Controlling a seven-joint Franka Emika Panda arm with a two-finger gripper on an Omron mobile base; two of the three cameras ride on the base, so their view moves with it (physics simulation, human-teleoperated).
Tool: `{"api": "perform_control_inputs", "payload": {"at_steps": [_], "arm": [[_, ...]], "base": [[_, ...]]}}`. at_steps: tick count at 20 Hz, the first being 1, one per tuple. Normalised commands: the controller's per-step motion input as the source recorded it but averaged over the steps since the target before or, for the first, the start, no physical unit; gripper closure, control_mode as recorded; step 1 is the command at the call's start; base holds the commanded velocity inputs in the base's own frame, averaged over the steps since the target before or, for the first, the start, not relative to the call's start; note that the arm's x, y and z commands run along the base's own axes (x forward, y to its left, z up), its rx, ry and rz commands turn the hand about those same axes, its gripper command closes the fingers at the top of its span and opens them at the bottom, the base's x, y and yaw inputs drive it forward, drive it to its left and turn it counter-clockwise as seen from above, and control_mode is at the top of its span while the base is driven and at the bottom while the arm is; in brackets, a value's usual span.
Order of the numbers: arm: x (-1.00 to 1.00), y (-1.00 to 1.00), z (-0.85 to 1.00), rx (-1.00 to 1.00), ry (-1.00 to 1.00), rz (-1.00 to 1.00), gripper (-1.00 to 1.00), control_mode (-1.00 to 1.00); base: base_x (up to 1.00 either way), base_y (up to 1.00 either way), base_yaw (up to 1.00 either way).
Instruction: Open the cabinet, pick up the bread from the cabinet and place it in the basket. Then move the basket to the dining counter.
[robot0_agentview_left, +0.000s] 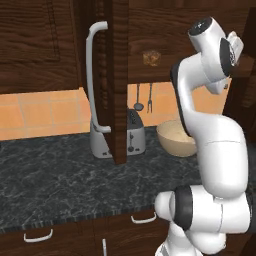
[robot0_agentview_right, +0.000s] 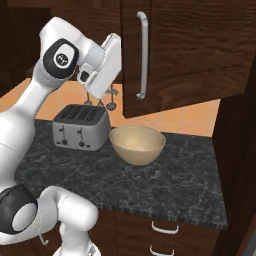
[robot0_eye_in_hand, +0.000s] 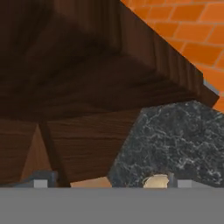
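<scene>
Cabinet (robot0_agentview_left: 112, 80) door hangs open, bread (robot0_agentview_left: 151, 58) sitting on the shelf inside. Basket (robot0_agentview_right: 137, 144) on the dark worktop (robot0_agentview_right: 165, 175) beside the toaster (robot0_agentview_right: 81, 127). Hand (robot0_agentview_right: 107, 62) up near the cabinet, looks wide open and empty, though mostly hidden.

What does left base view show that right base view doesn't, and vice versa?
Left base view: the cabinet door swung out and seen edge-on, and the bread on the shelf behind it.
Right base view: a dark door front seen flat with its bar handle, and the toaster's top slots.
Both: the toaster, the tan basket beside it on the dark worktop, hanging utensils, drawer handles below, and the white arm.
</scene>
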Motion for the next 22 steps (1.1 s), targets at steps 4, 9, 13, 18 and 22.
{"api": "perform_control_inputs", "payload": {"at_steps": [4, 9, 13, 18, 22], "arm": [[-0.15, -0.53, 0.00, 0.07, -0.30, -0.45, -1.00, -1.00], [-0.69, -0.25, -0.05, 0.08, -0.19, -0.51, -1.00, -1.00], [-0.76, -0.38, -0.09, 0.06, -0.14, -0.49, -1.00, -1.00], [-0.08, -1.00, -0.22, 0.09, -0.10, -0.34, -1.00, -1.00], [0.03, -0.49, -0.15, 0.13, -0.17, -0.09, -1.00, -1.00]], "base": [[0.00, 0.00, 0.00], [0.00, 0.00, 0.00], [0.00, 0.00, 0.00], [0.00, 0.00, 0.00], [0.00, 0.00, 0.00]]}}
